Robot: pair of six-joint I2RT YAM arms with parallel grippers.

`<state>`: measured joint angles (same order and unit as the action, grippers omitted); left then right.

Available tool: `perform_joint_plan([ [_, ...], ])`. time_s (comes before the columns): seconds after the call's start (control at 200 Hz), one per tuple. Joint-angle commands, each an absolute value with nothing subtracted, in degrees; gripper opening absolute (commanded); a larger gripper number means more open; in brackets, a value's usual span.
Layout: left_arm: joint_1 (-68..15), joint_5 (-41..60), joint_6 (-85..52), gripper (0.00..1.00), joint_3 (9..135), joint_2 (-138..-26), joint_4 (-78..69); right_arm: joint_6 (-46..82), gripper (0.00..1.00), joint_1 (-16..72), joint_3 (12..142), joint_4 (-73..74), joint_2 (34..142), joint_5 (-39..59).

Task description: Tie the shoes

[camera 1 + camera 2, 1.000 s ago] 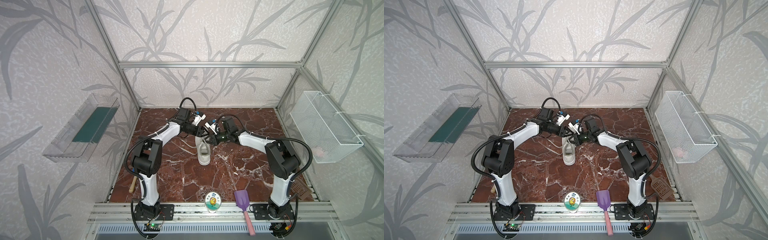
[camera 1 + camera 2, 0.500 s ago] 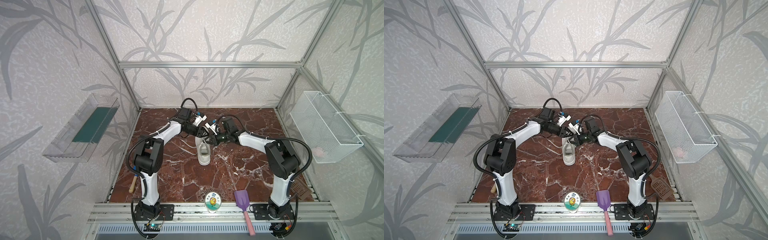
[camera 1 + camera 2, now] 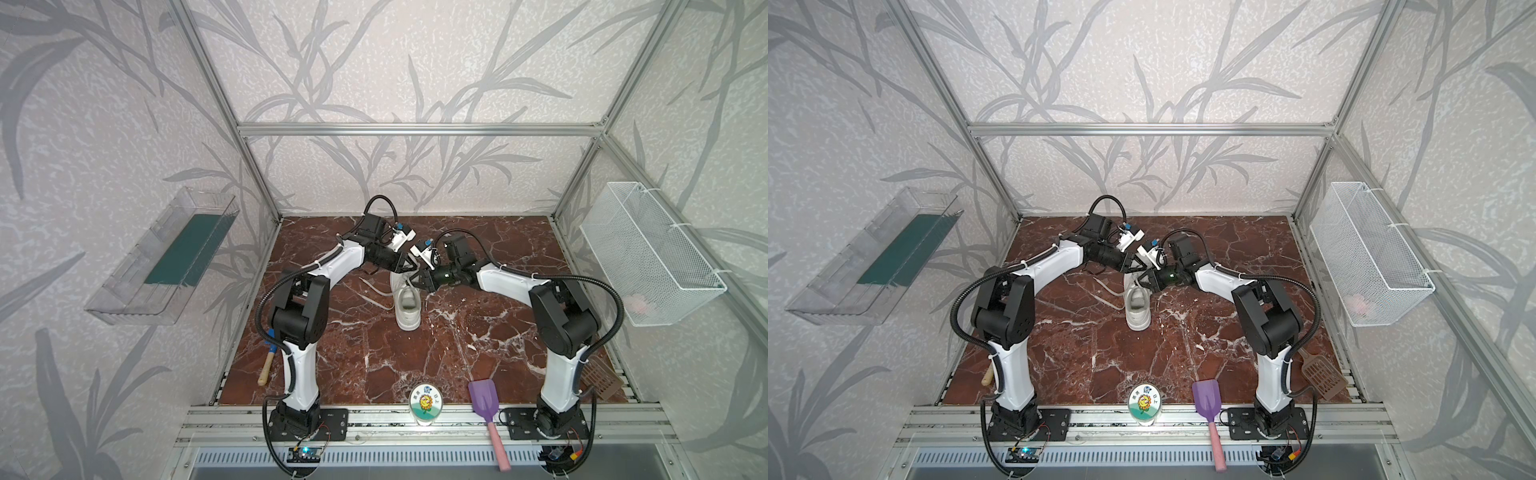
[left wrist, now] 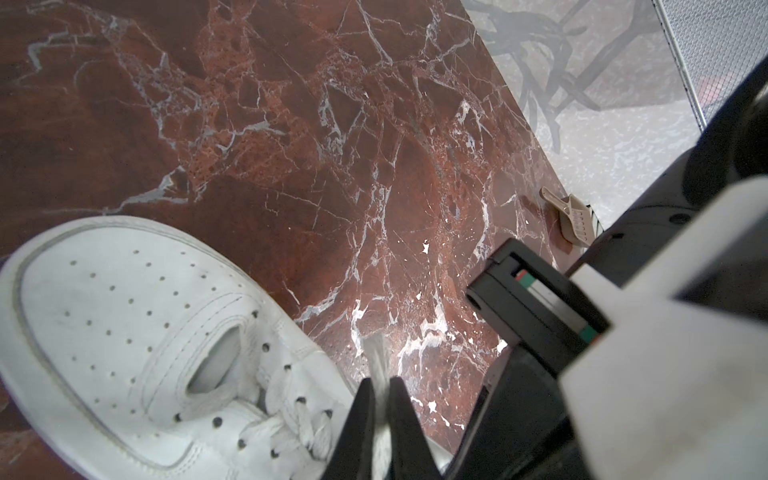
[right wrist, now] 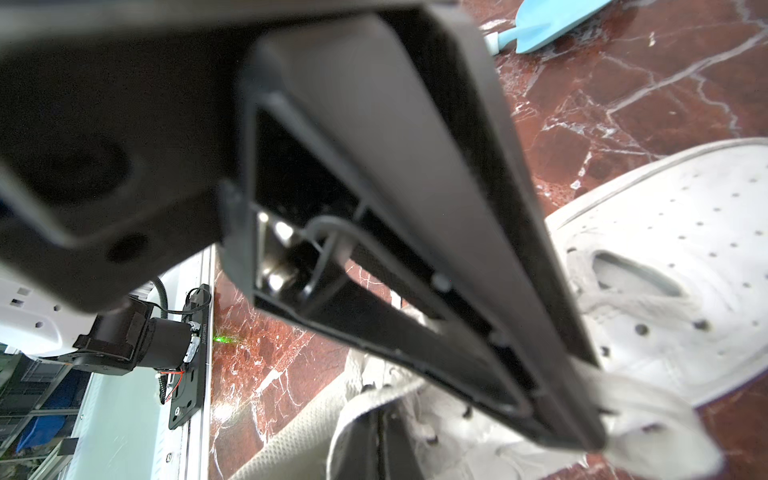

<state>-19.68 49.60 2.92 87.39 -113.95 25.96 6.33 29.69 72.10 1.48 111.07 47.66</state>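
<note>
- Plainly, white perforated-toe sneaker [image 3: 408, 307] stands on the tabletop [image 3: 457, 353].
- Only left wrist view shows left claw [image 4: 380, 384] pinching a lace [image 4: 375, 353].
- Right claw [image 3: 420, 279] closed; hold unclear.

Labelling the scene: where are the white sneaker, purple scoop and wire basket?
white sneaker [image 3: 407, 319], in a top view, on its toe.
purple scoop [image 3: 482, 399], in a top view, on its blade.
wire basket [image 3: 640, 257], in a top view, on its mesh wall.

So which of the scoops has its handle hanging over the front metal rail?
The purple scoop with the pink handle. The brown slotted scoop sits in the right front corner and the wooden-handled one lies by the left edge.
</note>
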Motion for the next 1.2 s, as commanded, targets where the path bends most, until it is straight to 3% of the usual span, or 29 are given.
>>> perform_joint_plan([
  [0.0,-19.37,49.83,2.85,0.03,88.71,-112.66,25.58,5.67,0.0,29.57,70.68,0.85,111.14,47.33],
  [0.8,-16.0,48.62,-10.43,0.0,75.26,-105.13,3.19,15.2,0.0,26.6,65.58,11.94,108.02,49.19],
  [1.195,-15.04,47.47,-10.29,0.0,73.04,-103.29,2.4,21.69,0.0,24.72,62.21,19.32,107.8,50.6],
])
